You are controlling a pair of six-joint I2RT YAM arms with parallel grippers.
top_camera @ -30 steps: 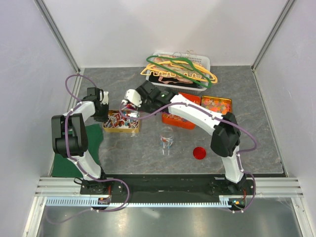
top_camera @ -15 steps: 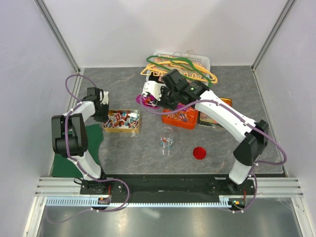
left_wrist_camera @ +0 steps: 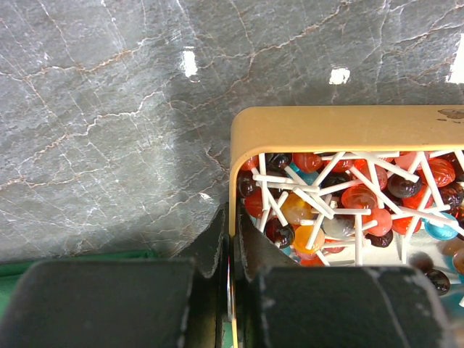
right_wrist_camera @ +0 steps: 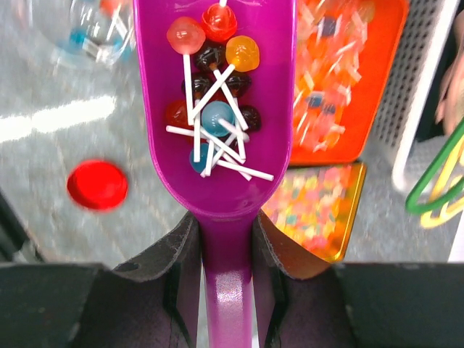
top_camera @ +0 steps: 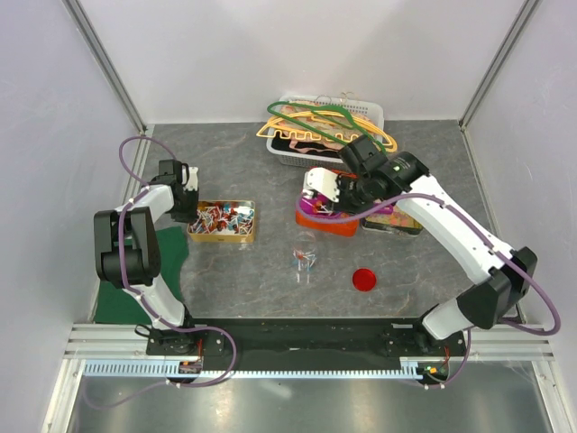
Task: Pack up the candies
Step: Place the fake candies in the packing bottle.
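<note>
My right gripper (right_wrist_camera: 226,246) is shut on the handle of a purple scoop (right_wrist_camera: 243,192), which carries several candies (right_wrist_camera: 210,87): small lollipops with white sticks. From above, the right gripper (top_camera: 326,197) and scoop (top_camera: 315,210) hover over the orange tray (top_camera: 335,225), right of and behind the glass jar (top_camera: 305,255). That jar holds a few candies. My left gripper (left_wrist_camera: 232,232) is shut on the left wall of the yellow tin (left_wrist_camera: 326,125), which is full of lollipops (left_wrist_camera: 326,203). In the top view the left gripper (top_camera: 187,200) sits at the tin's (top_camera: 222,234) left end.
A red lid (top_camera: 364,279) lies right of the jar. The orange tray (right_wrist_camera: 384,65) holds wrapped sweets, with a gold tin (top_camera: 397,225) of coloured sweets beside it. A white basket (top_camera: 371,112) with plastic hangers (top_camera: 315,122) stands at the back. A green cloth (top_camera: 169,253) lies near left.
The right arm swung the loaded scoop from over the yellow tin to the right, over the orange tray. The left gripper kept its hold on the tin wall.
</note>
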